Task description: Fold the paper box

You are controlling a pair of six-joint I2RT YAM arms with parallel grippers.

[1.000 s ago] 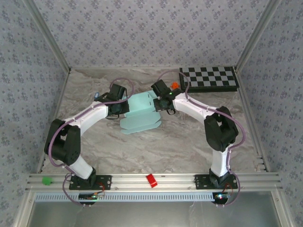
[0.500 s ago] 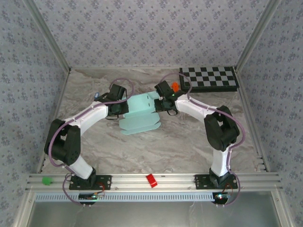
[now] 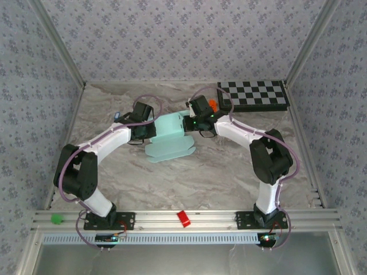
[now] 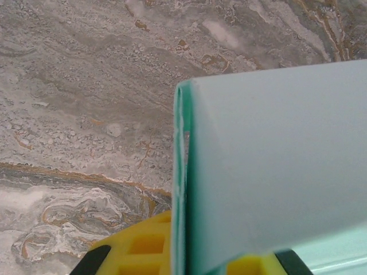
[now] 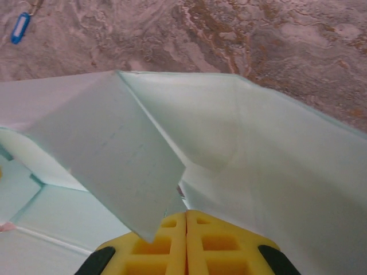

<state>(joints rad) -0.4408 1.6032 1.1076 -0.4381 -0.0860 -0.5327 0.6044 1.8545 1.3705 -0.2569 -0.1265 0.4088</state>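
Top external: marbled tabletop [image 3: 189, 183], floral walls [image 3: 183, 40], paper box [image 3: 169, 143]

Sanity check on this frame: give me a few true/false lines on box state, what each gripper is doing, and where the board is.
1. The paper box lies between the left gripper and the right gripper. True.
2. The checkered board sits at the table's far left corner. False: the checkered board is at the far right corner of the table.
3. The left gripper's jaws pinch an edge of the paper box. True: in the left wrist view the card runs between its yellow pads.
4. The right gripper's jaws are wide open. False: its yellow pads meet.
5. The paper box is fully closed. False: flaps lie spread flat on the table.
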